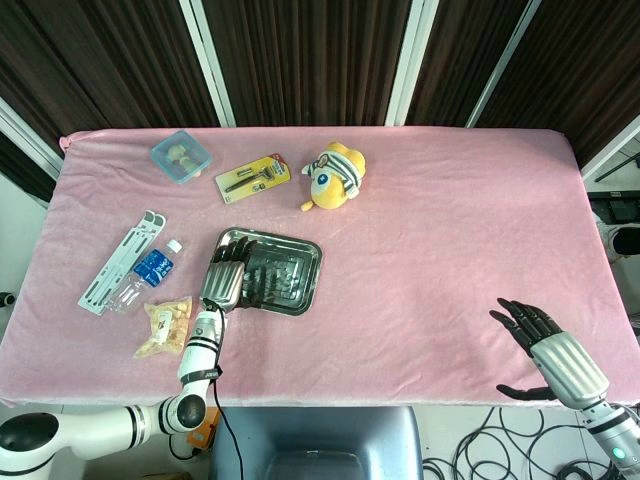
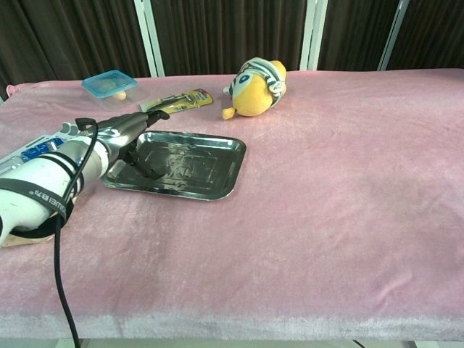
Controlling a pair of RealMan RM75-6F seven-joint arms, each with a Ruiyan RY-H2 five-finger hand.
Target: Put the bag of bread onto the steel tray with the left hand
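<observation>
At the tray's near-left edge: the left hand (image 1: 224,280) hovers, fingers spread and extended over the tray (image 1: 300,262), holding nothing.
Bread: the bag (image 1: 166,325) lies on the cloth just left of the left forearm, near the table's front edge, apart from the tray.
Right hand: the right hand (image 1: 545,345) sits off the table's front-right corner, fingers spread, empty.
Step in hand: reaching for the bag, I judge; the hand must draw back and left, come down over the bag and close on its loose plastic, not the bread.
In the way: a bottle (image 1: 143,275) and a white rack (image 1: 122,260) lie just behind the bag; a wide sweep could knock them.
Further off: 1 lidded box (image 1: 181,156), 1 razor pack (image 1: 253,177) and 1 plush toy (image 1: 335,175) beyond the tray.
</observation>
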